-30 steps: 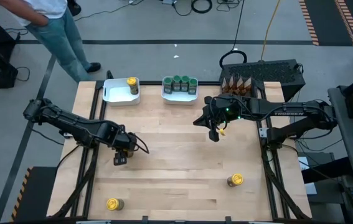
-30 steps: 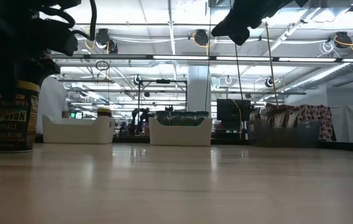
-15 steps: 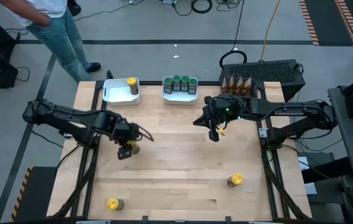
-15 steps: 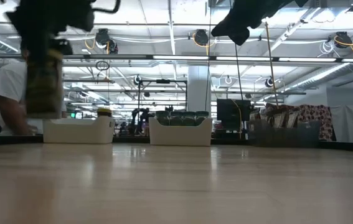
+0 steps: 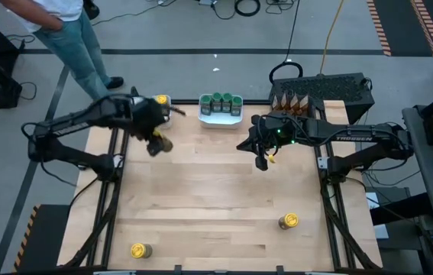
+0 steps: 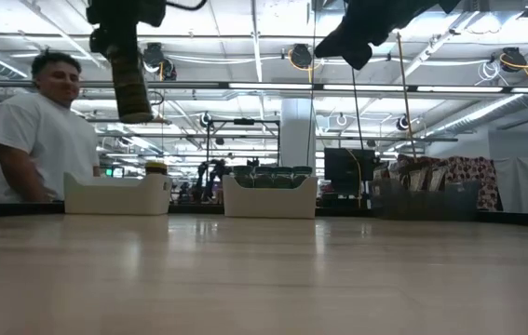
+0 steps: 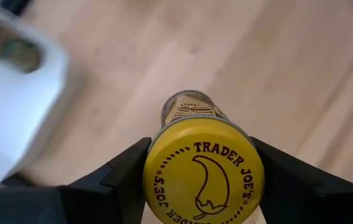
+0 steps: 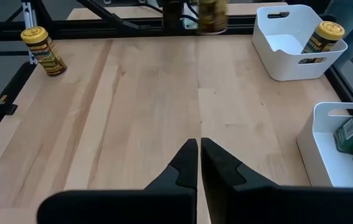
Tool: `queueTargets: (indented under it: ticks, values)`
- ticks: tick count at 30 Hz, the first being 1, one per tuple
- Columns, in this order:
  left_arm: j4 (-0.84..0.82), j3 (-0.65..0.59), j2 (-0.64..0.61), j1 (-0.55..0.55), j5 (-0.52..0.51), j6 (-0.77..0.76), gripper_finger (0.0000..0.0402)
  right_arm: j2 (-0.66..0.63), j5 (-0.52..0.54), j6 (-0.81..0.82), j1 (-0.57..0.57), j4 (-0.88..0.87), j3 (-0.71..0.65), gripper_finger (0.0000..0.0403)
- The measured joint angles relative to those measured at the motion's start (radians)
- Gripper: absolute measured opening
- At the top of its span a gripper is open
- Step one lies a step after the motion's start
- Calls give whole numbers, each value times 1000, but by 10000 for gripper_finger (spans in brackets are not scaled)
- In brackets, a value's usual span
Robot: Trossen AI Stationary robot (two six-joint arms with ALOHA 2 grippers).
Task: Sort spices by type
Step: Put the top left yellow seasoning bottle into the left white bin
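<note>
My left gripper (image 5: 155,142) holds a yellow-lidded spice jar (image 7: 203,174) in the air, just in front of the left white tray (image 5: 146,114). In the low view the jar (image 6: 134,86) hangs high above the table. Another yellow-lidded jar (image 5: 162,101) stands in that tray. The middle white tray (image 5: 221,116) holds several green-lidded jars (image 5: 221,101). Brown packets (image 5: 291,99) stand in a dark basket (image 5: 338,88) at the far right. Two more yellow-lidded jars (image 5: 288,221) (image 5: 140,250) stand on the table near its front edge. My right gripper (image 8: 198,152) hovers shut with nothing in it, right of centre. My left gripper pinches the jar at its top end, the two fingers (image 7: 123,174) on opposite sides of the yellow lid's rim (image 7: 151,177). They come from above, slanting down. The jar hangs below them, nearly upright and lifted clear of the table.
A person (image 6: 40,130) stands beyond the table's far left corner. The wooden table top (image 5: 216,191) is bare in the middle. My right arm (image 5: 331,137) reaches in from the right edge.
My left gripper has risen and swung toward the far edge, up to the left white tray, carrying the yellow-lidded jar. The jar stood on the table a second ago and now hangs high, clear of it. The gripper has also rolled somewhat.
</note>
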Motion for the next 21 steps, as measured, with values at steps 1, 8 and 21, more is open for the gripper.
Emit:
queueTargets:
  ticks: [1, 8, 21]
  values:
    - [-18, 7, 0, 40, 0, 19, 236, 0, 0, 0, 0, 2, 0, 0]
    - [-24, 8, 10, 319, -16, 195, 236, 0, 0, 27, 0, 4, 0, 0]
    - [45, 7, 246, 631, -40, 506, 236, 0, 0, 101, 0, 3, 0, 0]
